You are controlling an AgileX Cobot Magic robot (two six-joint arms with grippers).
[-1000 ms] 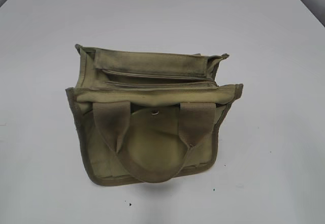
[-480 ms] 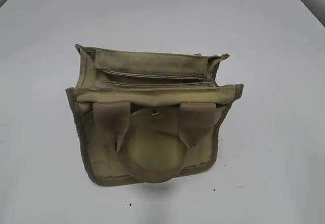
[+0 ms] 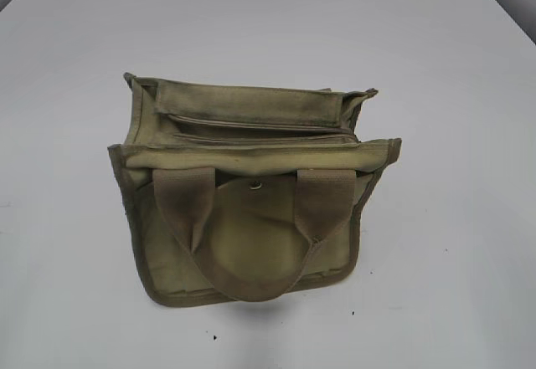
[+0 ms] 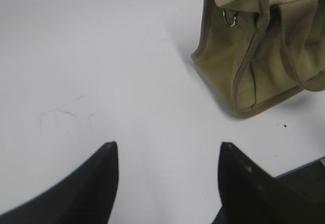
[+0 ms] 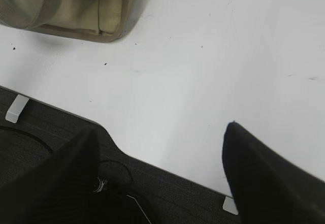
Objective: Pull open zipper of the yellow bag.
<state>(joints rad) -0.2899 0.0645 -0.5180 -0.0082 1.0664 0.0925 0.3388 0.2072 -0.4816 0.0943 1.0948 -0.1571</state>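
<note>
Plainly, the yellow bag (image 3: 251,189) stood mid-worktop (image 3: 452,93), its zipper (image 3: 255,125) running along the top; both tools, left (image 4: 167,150) and right (image 5: 160,132), gaped wide and empty, well apart from it. Best: steady one end, pinch the pull tab squarely.

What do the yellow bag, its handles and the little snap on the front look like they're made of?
The yellow bag looks like matte khaki canvas, going by its woven, creased, soft-folding walls. The handles look like thicker ribbed webbing, darker and scuffed. The snap is probably metal: small, round and shiny.
</note>
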